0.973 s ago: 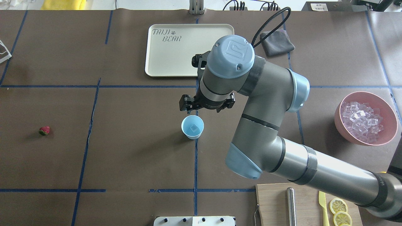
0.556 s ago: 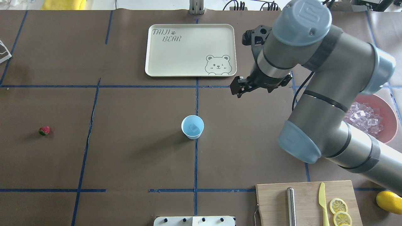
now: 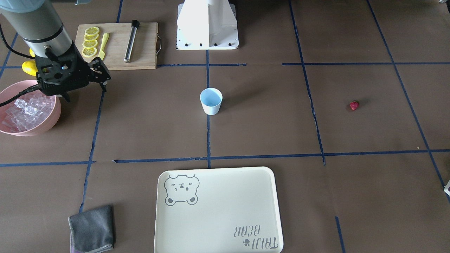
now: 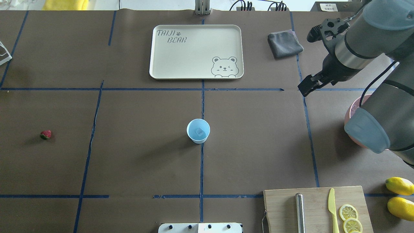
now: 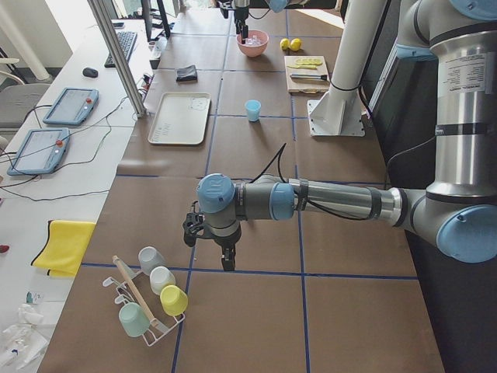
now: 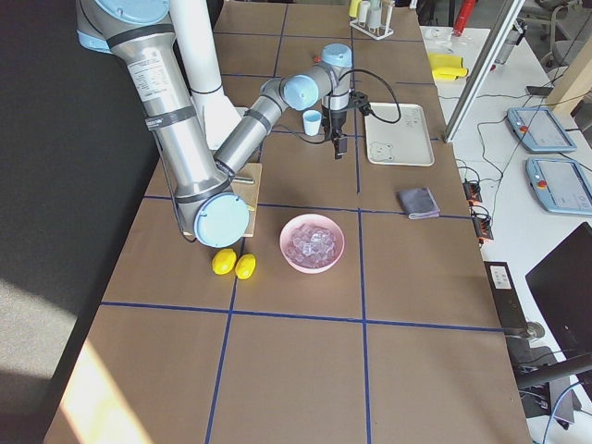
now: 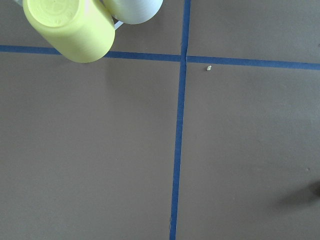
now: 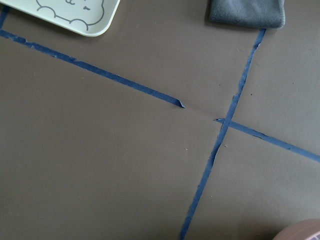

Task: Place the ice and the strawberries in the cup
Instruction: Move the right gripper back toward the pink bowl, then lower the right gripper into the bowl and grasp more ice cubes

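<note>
The overhead view looks straight down into the cup [image 4: 198, 130], which stands upright at the middle of the table [image 4: 136, 161], and shows 1 ice cube [image 4: 200, 131] on its bottom; the front view catches only the cup's pale blue inner wall. The strawberry [image 4: 46, 134] lies on the table well apart from the cup, far over on the robot's left side.

From overhead the right arm [image 4: 381, 119] covers nearly all of the pink bowl [image 3: 52, 121]; the front view shows that bowl heaped with loose ice [image 3: 24, 110], and the right gripper [image 3: 85, 93] hanging near its rim, fingers spread apart and holding nothing. The right wrist view takes in only a sliver of the bowl's rim, 1 corner of the tray [image 8: 100, 20] and the grey cloth [image 8: 247, 12].

The left gripper [image 5: 226, 260] appears only in the left side view, pointing down at the table near a rack [image 5: 144, 299] of mugs, so I cannot tell whether it is spread or closed; its wrist view takes in only 1 yellow mug [image 7: 70, 27], 1 white mug [image 7: 134, 10] and taped table
</note>
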